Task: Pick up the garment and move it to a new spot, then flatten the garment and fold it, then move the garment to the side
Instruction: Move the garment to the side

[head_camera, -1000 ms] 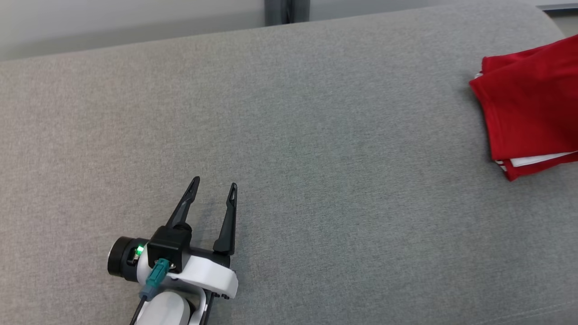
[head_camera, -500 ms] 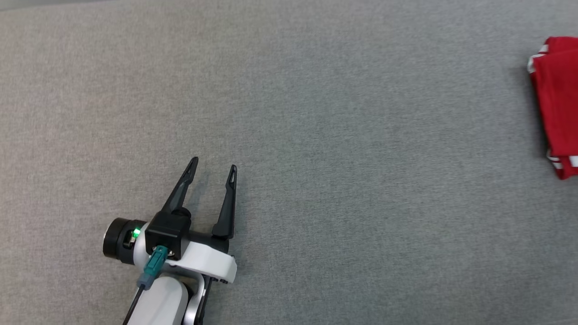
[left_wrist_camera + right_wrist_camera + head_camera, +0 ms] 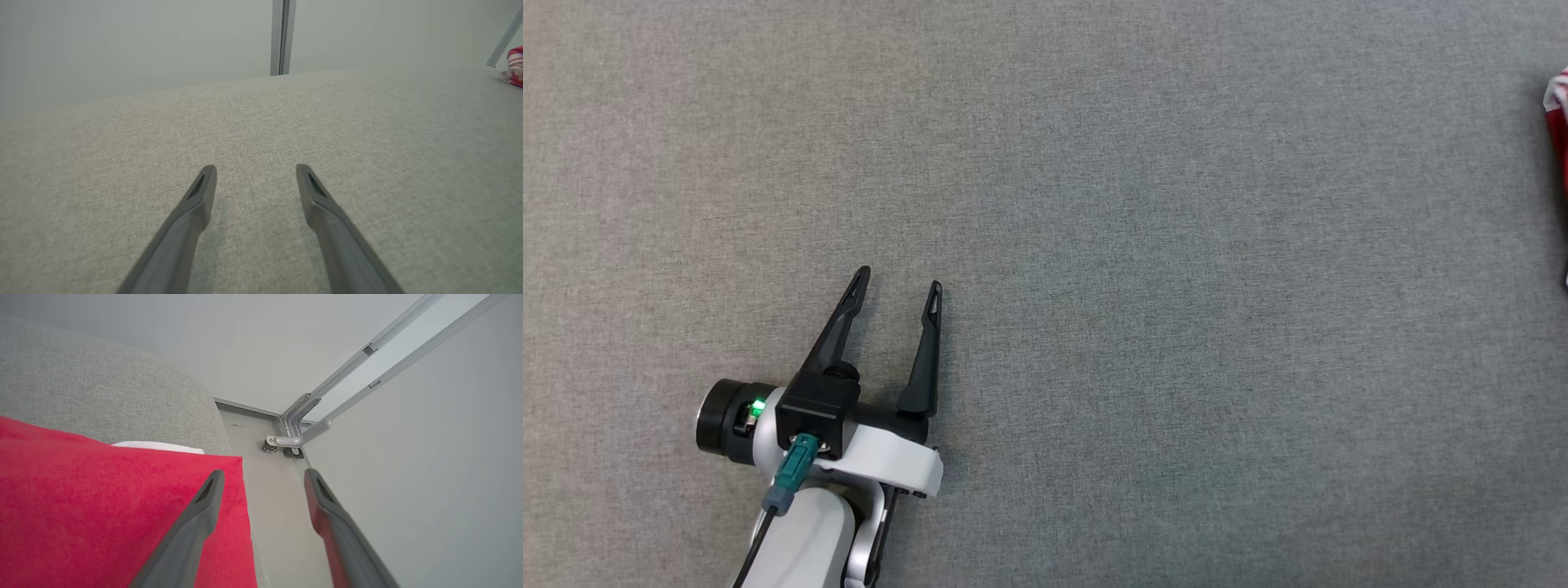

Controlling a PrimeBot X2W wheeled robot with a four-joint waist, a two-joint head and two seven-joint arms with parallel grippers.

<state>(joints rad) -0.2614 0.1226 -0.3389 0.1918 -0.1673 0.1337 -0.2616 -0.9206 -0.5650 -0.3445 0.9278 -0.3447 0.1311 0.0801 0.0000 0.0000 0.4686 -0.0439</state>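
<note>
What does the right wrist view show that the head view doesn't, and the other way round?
Right wrist view: the right claw, open, one finger over the corner of the red fabric garment. A white layer peeks out at the garment's far edge. The pale floor and a silver metal frame lie past the rounded end of the grey woven fabric surface.
Head view: the left claw, open, nothing between its fingers.
Shared: that grey surface and the red garment, a sliver at the head view's right edge.
</note>
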